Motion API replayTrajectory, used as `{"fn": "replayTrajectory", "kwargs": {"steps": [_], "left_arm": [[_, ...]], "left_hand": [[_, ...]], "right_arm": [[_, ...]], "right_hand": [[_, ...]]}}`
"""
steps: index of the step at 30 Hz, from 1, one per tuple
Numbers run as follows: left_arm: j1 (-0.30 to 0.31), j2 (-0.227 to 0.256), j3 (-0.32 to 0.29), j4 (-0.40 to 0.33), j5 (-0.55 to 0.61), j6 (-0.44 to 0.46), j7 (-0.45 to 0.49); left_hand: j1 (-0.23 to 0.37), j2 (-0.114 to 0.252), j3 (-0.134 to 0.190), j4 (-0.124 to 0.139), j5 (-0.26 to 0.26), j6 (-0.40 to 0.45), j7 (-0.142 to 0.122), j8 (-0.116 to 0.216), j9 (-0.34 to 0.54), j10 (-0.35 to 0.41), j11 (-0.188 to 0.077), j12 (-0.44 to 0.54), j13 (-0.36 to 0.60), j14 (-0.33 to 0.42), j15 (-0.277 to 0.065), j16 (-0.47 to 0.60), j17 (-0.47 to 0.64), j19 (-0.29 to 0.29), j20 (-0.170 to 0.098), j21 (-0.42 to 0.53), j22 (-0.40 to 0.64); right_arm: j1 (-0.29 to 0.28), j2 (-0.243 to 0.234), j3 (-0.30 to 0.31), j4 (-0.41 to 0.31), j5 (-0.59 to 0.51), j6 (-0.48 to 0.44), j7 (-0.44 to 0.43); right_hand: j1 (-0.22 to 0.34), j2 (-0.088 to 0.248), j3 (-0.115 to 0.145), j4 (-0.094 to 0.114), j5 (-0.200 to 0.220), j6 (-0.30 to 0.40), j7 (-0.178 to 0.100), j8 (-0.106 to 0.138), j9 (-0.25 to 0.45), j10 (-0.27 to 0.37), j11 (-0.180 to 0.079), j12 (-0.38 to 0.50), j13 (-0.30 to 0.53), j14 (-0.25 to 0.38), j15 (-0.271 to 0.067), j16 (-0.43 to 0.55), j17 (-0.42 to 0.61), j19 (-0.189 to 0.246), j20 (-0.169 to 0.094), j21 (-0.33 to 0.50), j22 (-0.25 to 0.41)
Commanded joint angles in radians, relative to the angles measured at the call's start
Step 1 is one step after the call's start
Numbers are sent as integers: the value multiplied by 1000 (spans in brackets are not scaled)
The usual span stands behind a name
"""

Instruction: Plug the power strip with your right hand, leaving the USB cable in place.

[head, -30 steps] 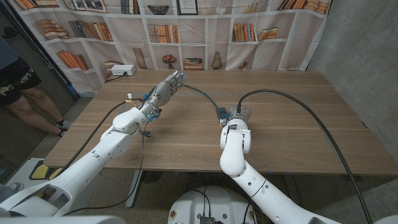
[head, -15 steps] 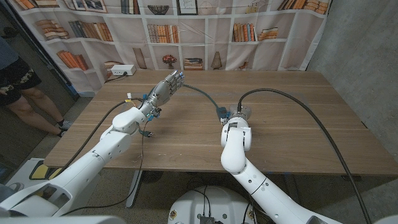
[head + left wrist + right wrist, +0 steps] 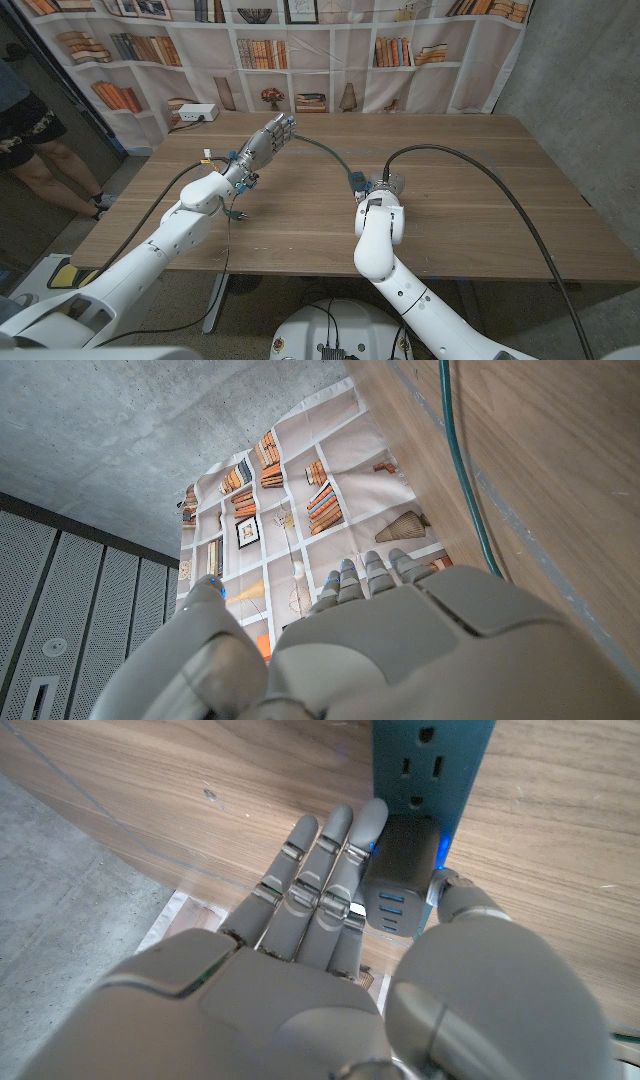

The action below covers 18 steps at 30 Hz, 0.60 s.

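The right hand (image 3: 330,970) pinches a black charger block (image 3: 405,875) between fingers and thumb, pressed onto the blue power strip (image 3: 432,760), apparently seated or nearly; beyond the strip, the left hand (image 3: 262,143) hovers with fingers straight, holding nothing
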Motion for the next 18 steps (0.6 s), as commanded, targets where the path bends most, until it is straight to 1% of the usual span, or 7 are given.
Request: {"fn": "replayTrajectory", "kwargs": {"steps": [1, 5, 10, 12, 13, 15, 18], "left_arm": [[-7, -3, -1, 14, -6, -3, -13], [-11, -4, 0, 20, -8, -3, -19], [-16, -5, 0, 26, -8, -6, -26], [-17, -5, 0, 27, -9, -7, -27], [-17, -5, 0, 28, -9, -7, -28], [-18, -5, 0, 29, -9, -7, -30], [-19, -5, 0, 30, -10, -8, -33]], "left_hand": [[7, 3, -1, -1, -4, 6, 4, -3, 3, 0, 0, 3, 2, -3, 3, 0, 2, -3, 5, 1, 5], [7, 3, -1, -1, -4, 6, 4, -3, 3, -1, 0, 3, 2, -3, 4, -1, 2, -3, 5, 2, 5], [7, 3, -1, -1, -4, 6, 3, -3, 3, -1, -1, 3, 2, -3, 3, 0, 2, -3, 5, 1, 5], [8, 3, -2, -1, -4, 6, 3, -3, 3, -1, -1, 3, 2, -3, 2, 0, 2, -4, 5, 1, 5], [8, 4, -2, -1, -4, 6, 3, -3, 3, -1, -1, 3, 2, -3, 2, 0, 2, -3, 5, 2, 5], [8, 4, -2, -1, -4, 6, 3, -3, 3, 0, -1, 3, 2, -2, 2, 0, 2, -3, 5, 2, 5], [8, 4, -2, -1, -4, 7, 3, -3, 3, 0, -1, 3, 2, -3, 3, 0, 2, -3, 4, 2, 5]], "right_arm": [[-3, 20, 14, -24, -39, 34, 56], [-7, 27, 20, -31, -38, 39, 53], [-10, 36, 26, -38, -53, 48, 64], [-10, 39, 27, -39, -59, 55, 72], [-8, 42, 28, -36, -67, 57, 80], [-10, 45, 31, -37, -68, 62, 80], [-11, 47, 32, -39, -76, 71, 87]], "right_hand": [[15, 31, 99, -107, -15, 126, -154, -6, -1, -46, -45, -15, -2, -12, -39, -2, 5, -12, -66, 6, 4], [3, 35, 89, -100, -31, 106, -155, -13, -6, -62, -45, -26, -3, -32, -34, -9, 3, -27, -59, 5, 4], [-23, 37, 63, -90, -60, 50, -153, -36, -14, -115, -41, -55, -10, -60, -29, -13, 6, -48, -47, 5, 2], [-35, 39, 49, -87, -75, 19, -145, -49, -19, -146, -42, -72, -15, -82, -26, -16, 8, -57, -41, 6, 1], [-45, 39, 37, -86, -90, -12, -131, -62, -23, -176, -40, -87, -19, -109, -20, -22, 9, -69, -35, 4, -1], [-60, 37, 26, -82, -102, -28, -126, -69, -27, -200, -35, -101, -26, -133, -9, -27, 9, -80, -28, 3, -2], [-77, 30, 13, -82, -122, -82, -104, -92, -34, -248, -16, -125, -39, -174, 9, -35, 6, -100, -9, -2, -4]]}}
